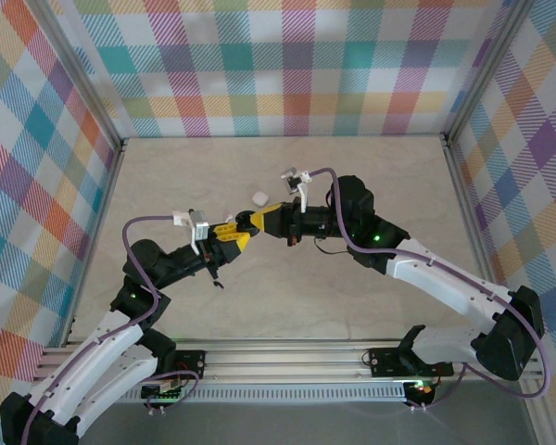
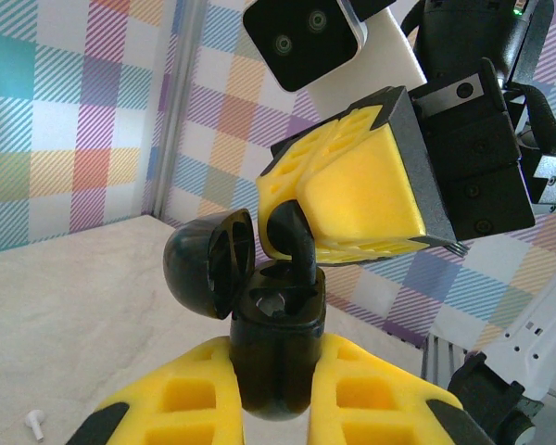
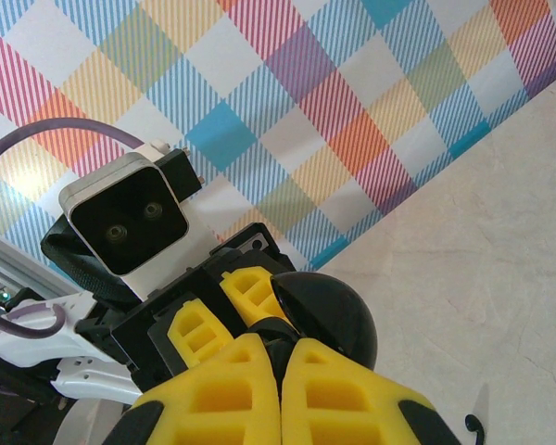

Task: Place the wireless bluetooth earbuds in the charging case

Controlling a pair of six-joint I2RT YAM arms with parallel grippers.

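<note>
Table (image 1: 371,176) bears 1 white earbud (image 2: 34,424), seemingly white case (image 1: 258,197).

The left arm (image 1: 107,348) and right arm (image 1: 445,278) had white shells, black joints, purple cables (image 1: 148,219) and green lights (image 1: 377,238); the fingers (image 2: 357,190) were yellow, hollow-ribbed, black-backed.

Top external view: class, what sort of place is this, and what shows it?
Probably a lab robot cell: plaid walls box in a beige tabletop, and the left arm and right arm are bolted to an aluminium rail at its near edge.
</note>
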